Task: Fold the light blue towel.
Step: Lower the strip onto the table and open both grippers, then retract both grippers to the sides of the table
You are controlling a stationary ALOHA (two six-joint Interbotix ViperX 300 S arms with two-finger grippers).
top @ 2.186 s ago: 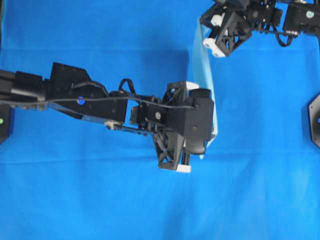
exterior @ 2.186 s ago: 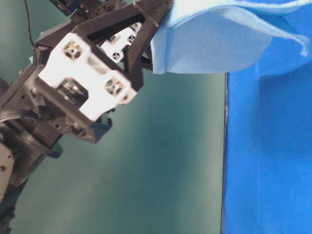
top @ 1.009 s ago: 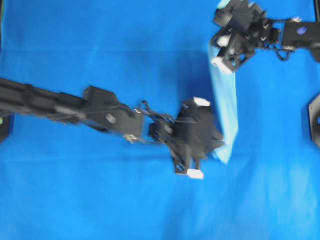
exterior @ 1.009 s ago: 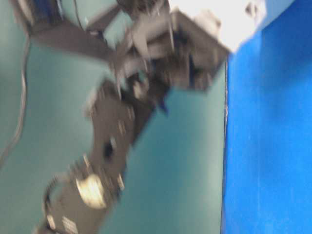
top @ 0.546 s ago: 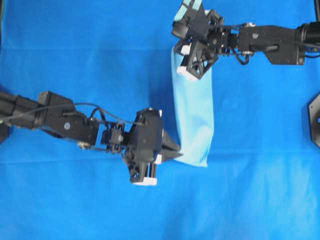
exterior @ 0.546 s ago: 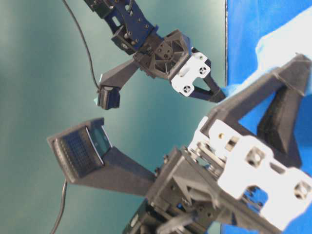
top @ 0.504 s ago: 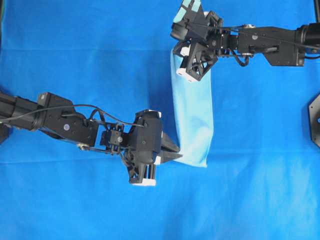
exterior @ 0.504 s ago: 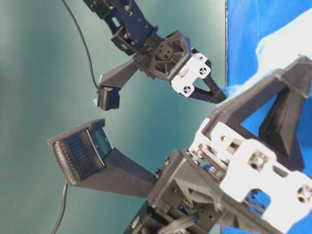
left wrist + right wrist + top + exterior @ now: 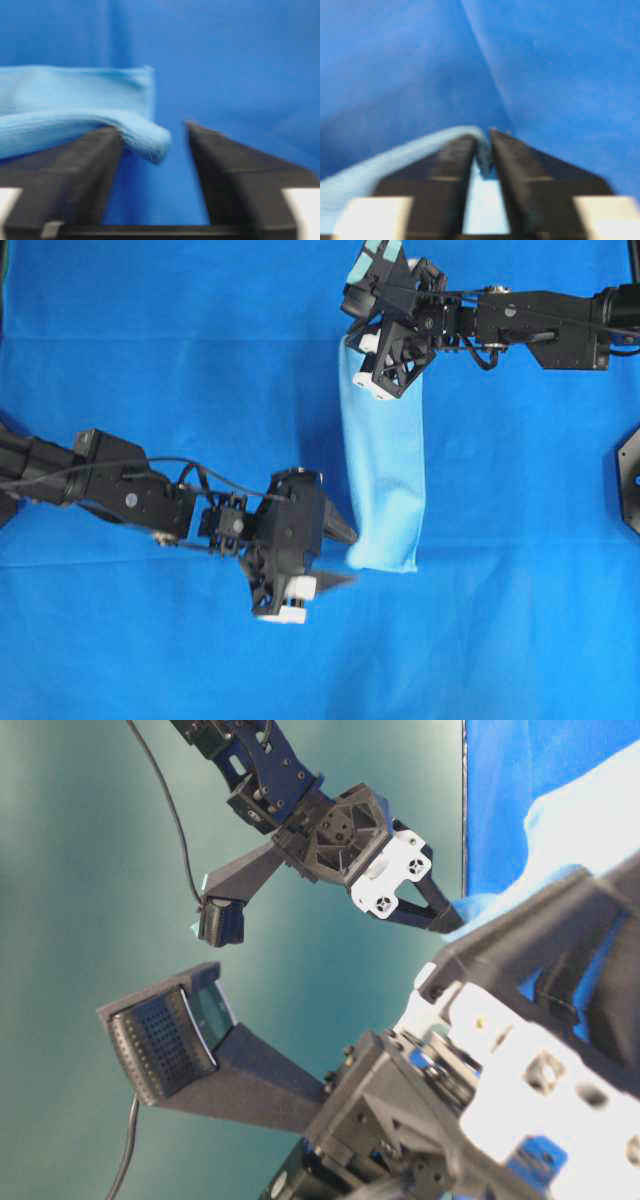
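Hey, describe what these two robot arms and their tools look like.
Both arms are black, with loose black cables running along them. Each tool, left tool and right tool, has black open-frame fingers on white blocks. A dark camera housing juts out beside each.

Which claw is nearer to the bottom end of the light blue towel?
Left. The left claw is beside the light blue towel's bottom end; the right claw is at its top end.

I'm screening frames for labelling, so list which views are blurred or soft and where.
Overhead: mostly sharp, motion smear only at the left gripper beside the light blue towel. Table-level: the far right gripper is crisp, the near gripper body blurred. Left wrist: fingers and towel fold soft. Right wrist: wholly soft; the near-closed fingers are hazy.
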